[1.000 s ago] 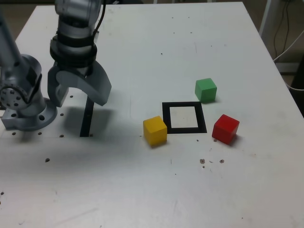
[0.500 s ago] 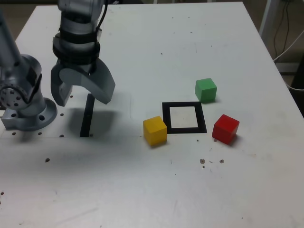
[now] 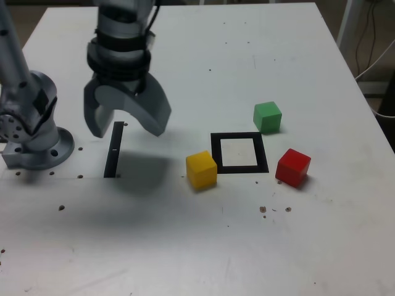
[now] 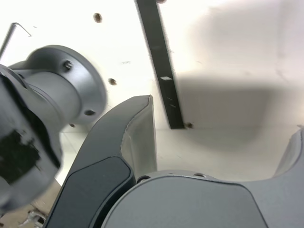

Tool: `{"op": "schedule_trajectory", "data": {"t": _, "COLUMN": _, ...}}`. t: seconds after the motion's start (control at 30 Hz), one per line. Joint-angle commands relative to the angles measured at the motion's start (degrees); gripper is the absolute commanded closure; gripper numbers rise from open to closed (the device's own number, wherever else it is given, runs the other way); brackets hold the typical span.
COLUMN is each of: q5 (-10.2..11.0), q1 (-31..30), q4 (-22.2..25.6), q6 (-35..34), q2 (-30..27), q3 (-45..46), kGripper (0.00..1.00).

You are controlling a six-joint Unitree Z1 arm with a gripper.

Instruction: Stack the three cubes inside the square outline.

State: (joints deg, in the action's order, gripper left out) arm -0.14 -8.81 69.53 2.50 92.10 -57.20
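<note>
While your gripper (image 3: 131,123) is hanging wide and empty, all three cubes (image 3: 202,170) are awaiting stacking outside the outline (image 3: 239,169).

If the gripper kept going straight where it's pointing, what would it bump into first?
Probably just the white table: the gripper seems to point down at a bare patch near the black strip, though depth is hard to judge.

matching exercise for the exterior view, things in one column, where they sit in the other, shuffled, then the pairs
1 yellow solid cube
2 green solid cube
3 red solid cube

A beyond the black square outline's upper right corner
B just right of the outline
C just left of the outline

Pairs: 1-C, 2-A, 3-B
</note>
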Motion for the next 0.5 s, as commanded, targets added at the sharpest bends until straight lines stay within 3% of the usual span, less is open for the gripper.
{"op": "schedule_trajectory", "data": {"t": 0.0, "q5": -0.1, "q1": -1.7, "q4": 1.2, "q6": -1.0, "q2": 1.3, "q3": -2.6, "kGripper": 0.0}}
{"op": "schedule_trajectory", "data": {"t": 0.47, "q5": -0.2, "q1": -5.0, "q4": 7.2, "q6": -2.1, "q2": 9.0, "q3": -17.3, "kGripper": 0.0}}
